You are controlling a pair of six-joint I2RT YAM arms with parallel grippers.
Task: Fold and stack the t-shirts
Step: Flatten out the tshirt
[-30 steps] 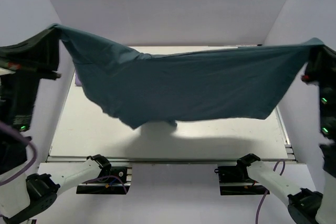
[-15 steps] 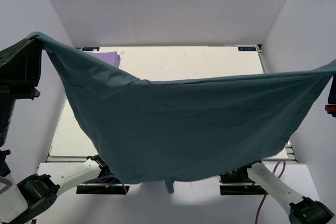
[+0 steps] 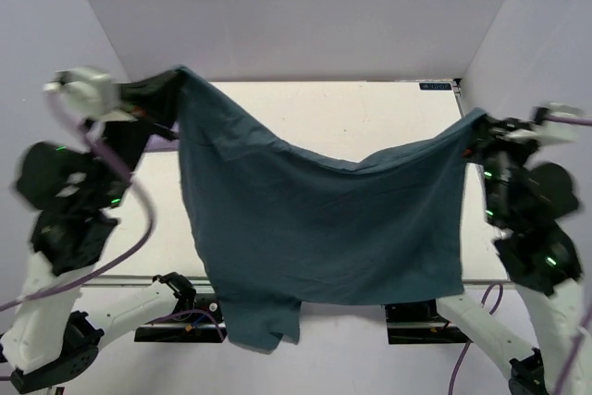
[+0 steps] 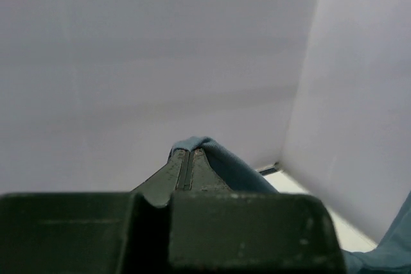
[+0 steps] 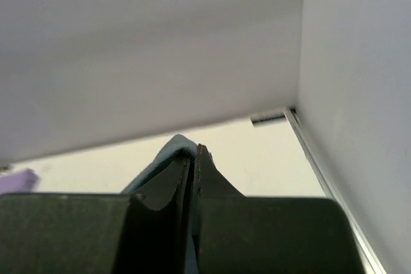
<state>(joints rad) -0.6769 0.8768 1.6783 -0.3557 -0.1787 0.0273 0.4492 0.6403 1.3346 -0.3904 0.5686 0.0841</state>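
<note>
The dark teal t-shirt [image 3: 314, 219] hangs spread in the air between my two grippers, sagging in the middle. Its lower edge and one sleeve [image 3: 264, 326] hang past the table's near edge. My left gripper [image 3: 171, 80] is shut on the shirt's upper left corner; the cloth [image 4: 225, 162] wraps over its closed fingertips [image 4: 186, 152]. My right gripper [image 3: 476, 127] is shut on the upper right corner, and teal cloth [image 5: 170, 149] shows at its closed tips [image 5: 194, 152]. The lavender t-shirt [image 5: 16, 181] shows only as a sliver at the far left of the table; in the top view it is mostly hidden.
The cream table [image 3: 370, 117] lies under the hanging shirt, inside white walls at the back and both sides. A metal rail [image 5: 321, 171] runs along the table's right edge. Both arm bases [image 3: 185, 298] sit at the near edge.
Both grippers have moved inward and away from the camera with the teal shirt. The shirt was stretched wide and taut; now it is narrower, sags in the middle and hangs lower.
</note>
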